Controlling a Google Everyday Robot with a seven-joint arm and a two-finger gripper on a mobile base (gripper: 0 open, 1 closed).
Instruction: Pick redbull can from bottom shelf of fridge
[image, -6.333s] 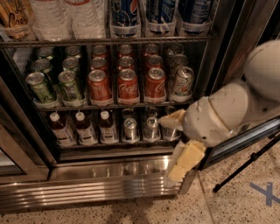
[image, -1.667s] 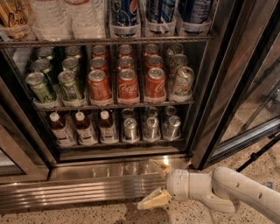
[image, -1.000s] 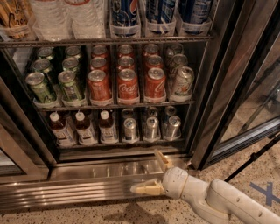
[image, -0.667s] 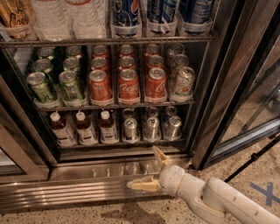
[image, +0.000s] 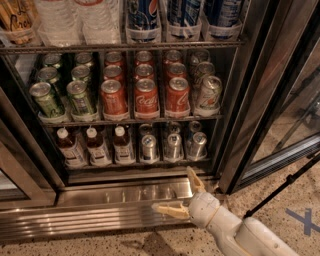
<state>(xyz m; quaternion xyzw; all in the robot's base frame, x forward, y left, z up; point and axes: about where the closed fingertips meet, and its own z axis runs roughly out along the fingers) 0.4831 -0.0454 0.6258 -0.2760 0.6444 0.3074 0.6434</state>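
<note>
The fridge (image: 125, 200) stands open, its steel base grille low in the view. On the bottom shelf three slim silver-and-blue redbull cans stand in a front row: left (image: 149, 147), middle (image: 173, 146), right (image: 197, 145), with more behind them. My gripper (image: 181, 191) is open and empty, its cream fingers (image: 167, 210) spread in front of the base grille. It sits just below the shelf, under the middle and right cans, touching none.
Brown bottles with white caps (image: 95, 146) stand left on the bottom shelf. Red cola cans (image: 146, 97) and green cans (image: 47, 99) fill the shelf above. The glass door (image: 280, 100) hangs open at right. A dark rod (image: 282, 187) crosses the speckled floor.
My arm swung down from in front of the shelf to floor level, then rose slightly towards the bottom shelf, fingers open.
</note>
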